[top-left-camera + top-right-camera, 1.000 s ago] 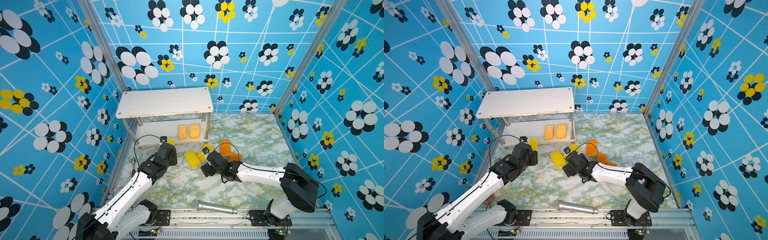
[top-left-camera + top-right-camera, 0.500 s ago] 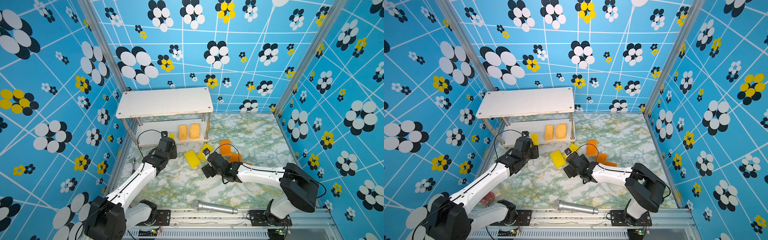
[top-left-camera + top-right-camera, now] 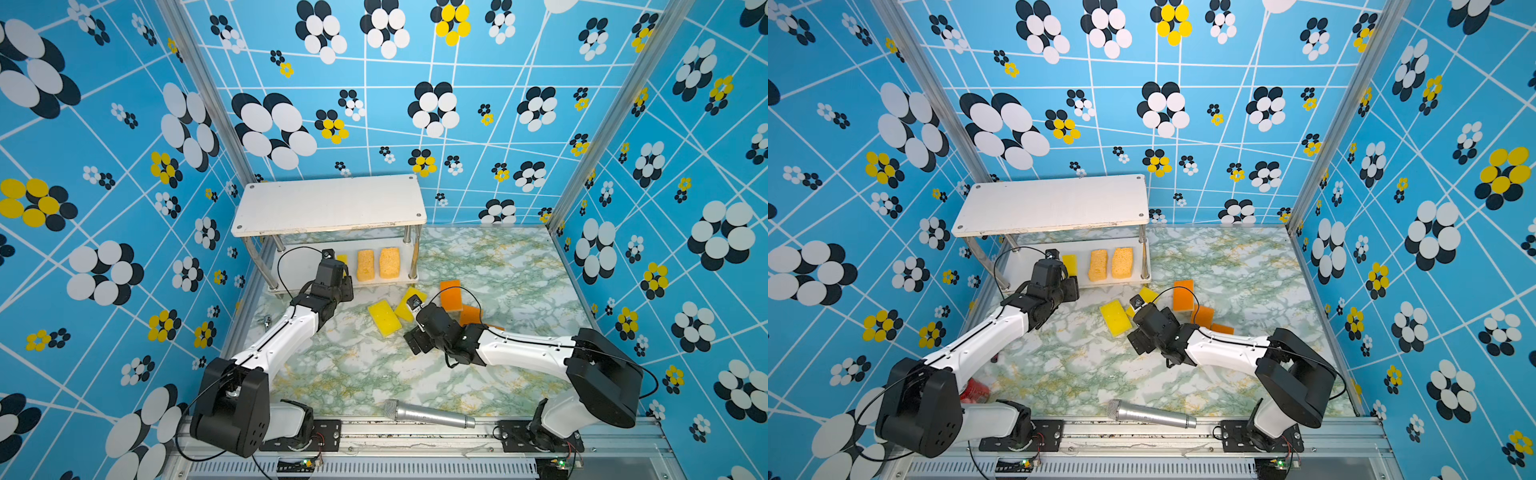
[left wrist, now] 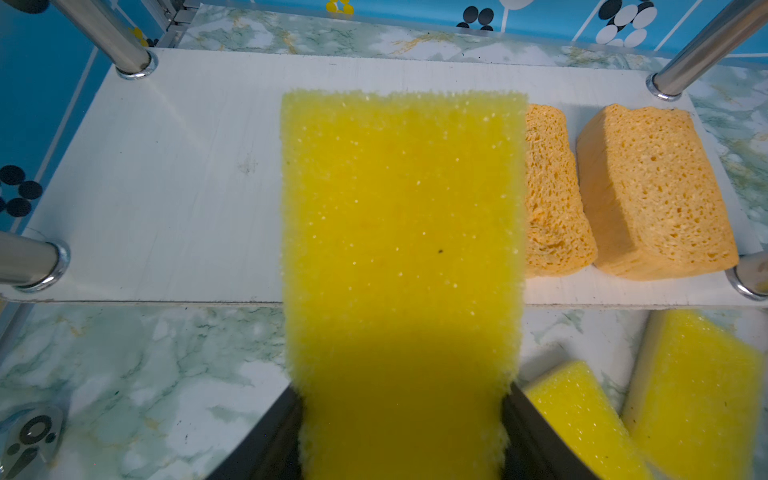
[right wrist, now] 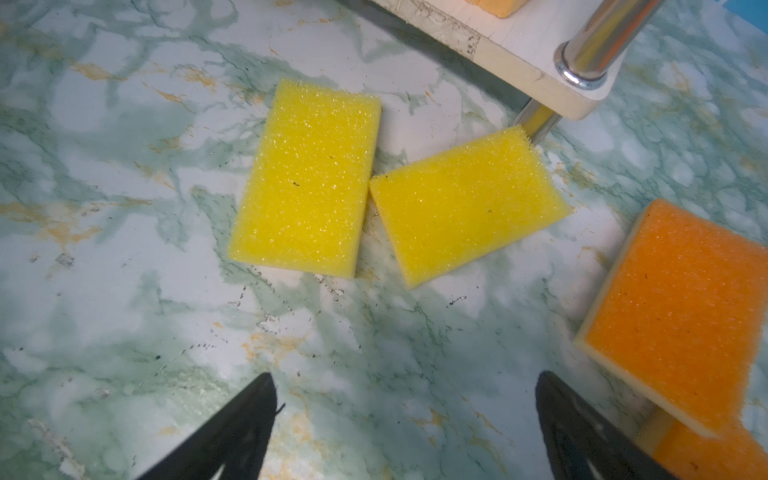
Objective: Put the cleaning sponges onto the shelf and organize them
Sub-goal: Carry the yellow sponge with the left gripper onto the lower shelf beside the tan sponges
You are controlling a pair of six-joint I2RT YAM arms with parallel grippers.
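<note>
The shelf stands at the back left. Two thick tan sponges sit side by side at the right end of its lower board. My left gripper is shut on a flat yellow sponge, which reaches over the lower board right beside the tan pair. Whether it touches the board I cannot tell. My right gripper hangs open and empty over the table, short of two yellow sponges. Orange sponges lie to its right.
A silver microphone lies near the front rail. Chrome shelf legs flank the lower board, whose left half is bare. A third orange sponge peeks from under another. Patterned blue walls close three sides.
My left arm has reached forward to the shelf, carrying the yellow sponge in over the lower board. The right gripper has barely shifted.
</note>
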